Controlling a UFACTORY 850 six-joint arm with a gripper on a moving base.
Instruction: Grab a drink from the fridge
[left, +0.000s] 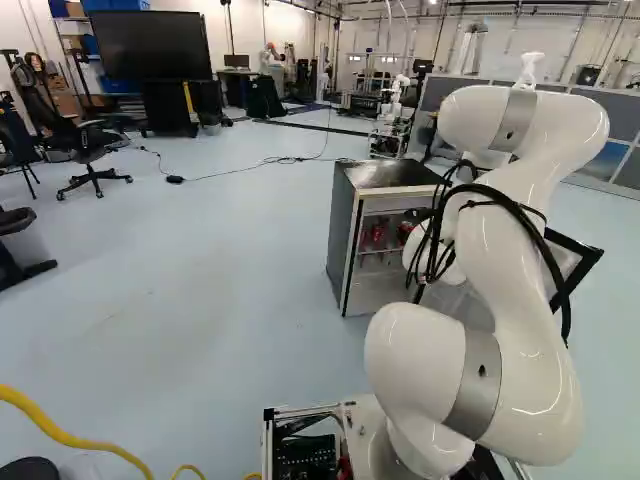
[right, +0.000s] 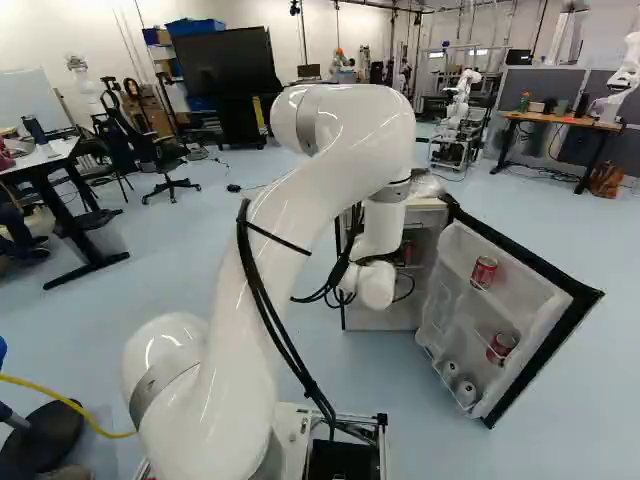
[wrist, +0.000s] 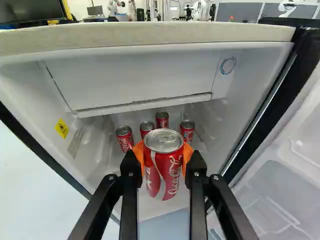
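**Workshop floor (left: 220, 280), with an open fridge (left: 343, 240) and a red can in your claw (left: 416, 215)**

Pale blue flooring stretches out ahead of your base, with a large dark screen (left: 150, 45) and an office chair (left: 90, 150) toward the left of the left base view. Another robot (right: 460, 105), white like yours, stands beyond the fridge in the right base view. Your white arm (left: 500, 240) bends forward, its far end at the fridge's open front.

In the wrist view, your claw (wrist: 163, 162) is closed around a red drink can (wrist: 163, 165), one orange pad against each side. The can is upright, its silver lid visible, and it is the drink your task calls for. You see it against the white interior of the fridge; how far inside the opening it sits, you cannot tell.

Past it, lower in the fridge, stand four more red cans: one (wrist: 124, 138) nearest the wall with the yellow warning label (wrist: 61, 128), two (wrist: 146, 128) (wrist: 162, 120) in the middle, and one (wrist: 187, 131) nearer the door side. The fridge door (right: 512, 305) is swung wide, and two red cans (right: 484, 271) (right: 501, 347) rest in its shelves, one above the other.
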